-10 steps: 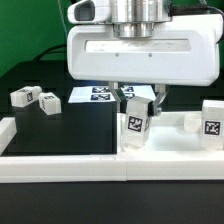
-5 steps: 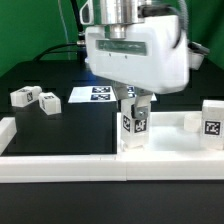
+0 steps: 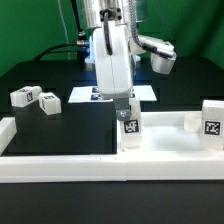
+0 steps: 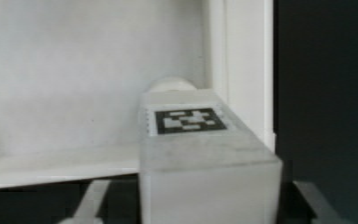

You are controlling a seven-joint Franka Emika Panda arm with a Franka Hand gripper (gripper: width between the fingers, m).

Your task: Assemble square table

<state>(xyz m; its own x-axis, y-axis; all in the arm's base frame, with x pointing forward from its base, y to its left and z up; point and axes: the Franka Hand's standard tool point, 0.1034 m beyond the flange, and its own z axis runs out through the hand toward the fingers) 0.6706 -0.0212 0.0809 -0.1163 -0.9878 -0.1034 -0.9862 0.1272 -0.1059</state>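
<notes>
One leg (image 3: 130, 130) is pinched upright between the jaws of the gripper (image 3: 130, 118) at a corner of the square panel (image 3: 170, 137), toward five o'clock in the exterior view; seating cannot be judged. A loose leg (image 3: 20, 97) and its neighbour (image 3: 47, 102) are left at nine o'clock, and a third leg (image 3: 212, 119) at three. No container is seen.

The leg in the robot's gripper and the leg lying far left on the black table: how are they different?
The gripped leg stands upright; the far-left leg lies tipped over. The gripped leg is clamped in the gripper at the square panel; the far-left leg sits untouched on the black table. Both are white tagged blocks.
</notes>
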